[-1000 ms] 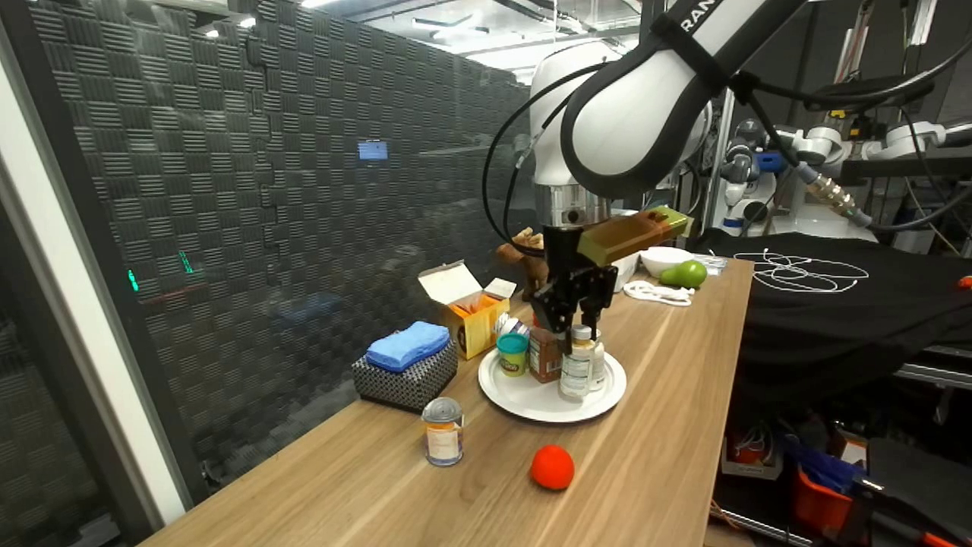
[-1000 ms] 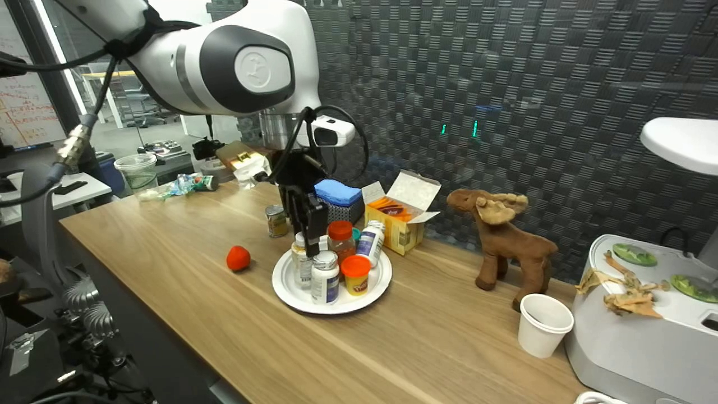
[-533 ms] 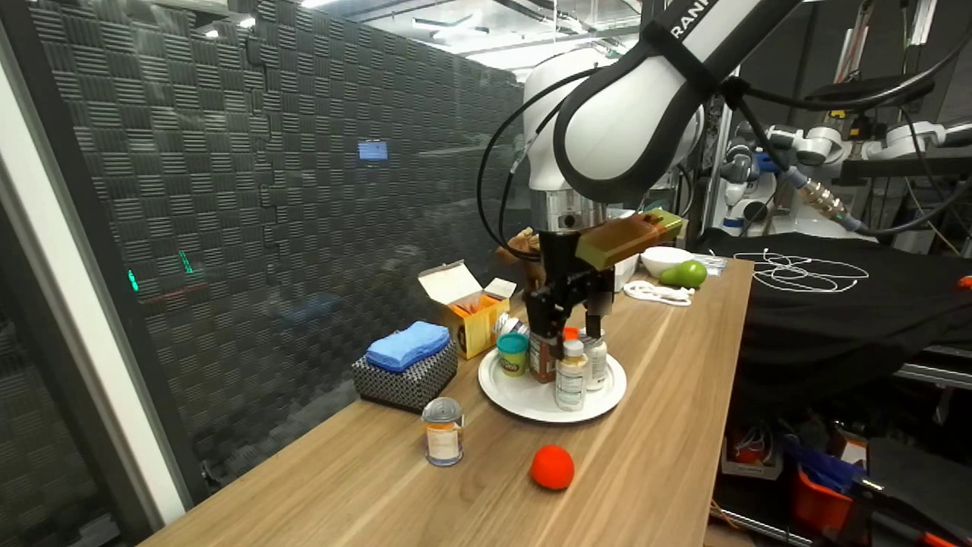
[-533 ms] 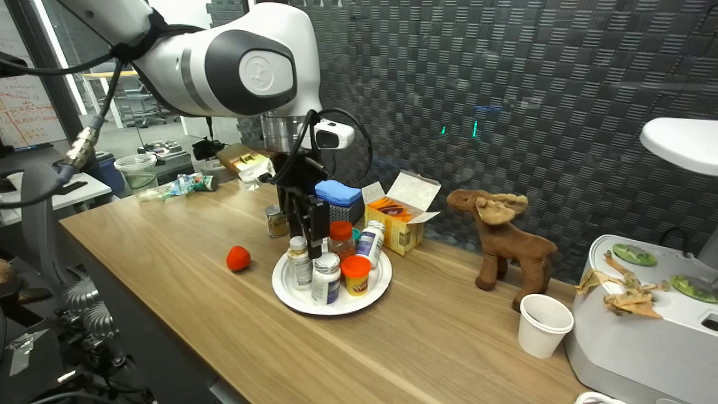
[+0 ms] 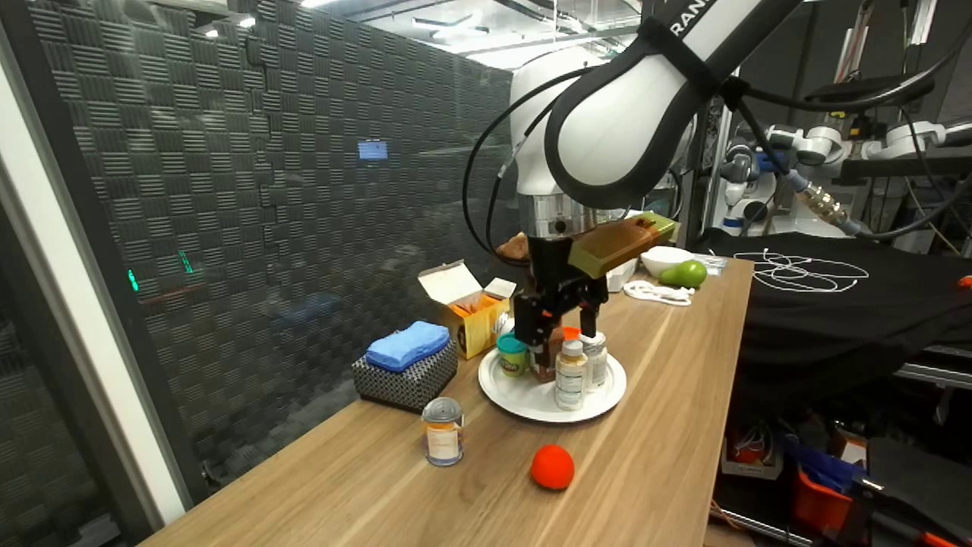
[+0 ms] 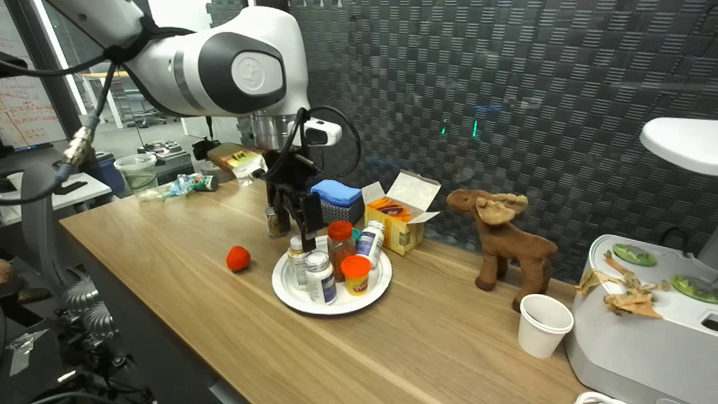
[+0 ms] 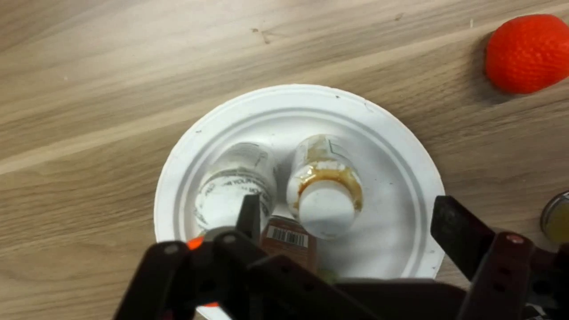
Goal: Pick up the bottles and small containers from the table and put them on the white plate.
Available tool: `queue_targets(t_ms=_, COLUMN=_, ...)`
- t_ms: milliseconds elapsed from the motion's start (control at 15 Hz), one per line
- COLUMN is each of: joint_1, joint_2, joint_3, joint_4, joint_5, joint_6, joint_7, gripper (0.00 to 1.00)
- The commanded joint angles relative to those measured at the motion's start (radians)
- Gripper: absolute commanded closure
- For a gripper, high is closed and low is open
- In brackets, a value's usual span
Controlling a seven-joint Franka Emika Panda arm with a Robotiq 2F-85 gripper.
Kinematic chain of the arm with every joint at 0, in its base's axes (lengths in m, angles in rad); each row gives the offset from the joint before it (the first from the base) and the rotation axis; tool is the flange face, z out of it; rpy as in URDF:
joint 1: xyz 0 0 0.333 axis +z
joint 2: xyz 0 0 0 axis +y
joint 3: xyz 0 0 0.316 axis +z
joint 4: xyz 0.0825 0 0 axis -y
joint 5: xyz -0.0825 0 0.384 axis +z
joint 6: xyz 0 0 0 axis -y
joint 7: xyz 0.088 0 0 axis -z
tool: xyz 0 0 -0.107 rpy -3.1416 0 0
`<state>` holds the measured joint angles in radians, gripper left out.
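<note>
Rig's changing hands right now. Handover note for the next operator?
Gripper: open, nothing held, over the plate; one finger close to a white bottle's cap, contact unclear.
On plate: three bottles, red-capped jar, orange-lidded tub, teal-lidded tub.
On table: can, upright.
Done: bottles, jar, tubs plated.
Left: can onto plate; mind that cap when lifting away.

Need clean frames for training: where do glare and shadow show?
Wrist view: soft shadow beside the red object, glints on the amber-necked bottle; in an exterior view, glare on the table toward its far end; in an exterior view, ceiling lights washed out white.
</note>
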<state>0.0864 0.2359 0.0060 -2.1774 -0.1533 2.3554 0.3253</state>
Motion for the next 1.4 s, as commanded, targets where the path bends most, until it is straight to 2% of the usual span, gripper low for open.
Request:
queue_targets(t_ms=0, joint_1=0.056, joint_2=-0.069, joint_3=0.005, joint_4=-0.016, joint_5=-0.082, joint_6=-0.006, joint_7=0.065, gripper=0.0)
queue_targets(t_ms=200, joint_1=0.104, joint_2=-0.092, joint_3=0.019, joint_4=-0.004, joint_5=-0.194, joint_6=-0.021, joint_7=0.143, gripper=0.0)
queue_targets(t_ms=400, joint_1=0.131, joint_2=-0.056, joint_3=0.064, joint_4=0.039, joint_5=-0.186, joint_6=-0.063, joint_7=0.132, gripper=0.0)
queue_targets(t_ms=600, joint_1=0.134, joint_2=0.02, joint_3=0.107, joint_4=0.095, joint_5=-0.127, joint_6=-0.098, joint_7=0.012, gripper=0.0)
queue_targets(t_ms=933, joint_1=0.138, joint_2=0.12, joint_3=0.156, joint_4=0.179, joint_5=-0.064, joint_6=-0.08, joint_7=-0.185, gripper=0.0)
queue_targets(t_ms=1333, joint_1=0.115, joint_2=0.199, joint_3=0.168, joint_4=0.279, joint_5=0.023, joint_6=-0.082, joint_7=-0.363, gripper=0.0)
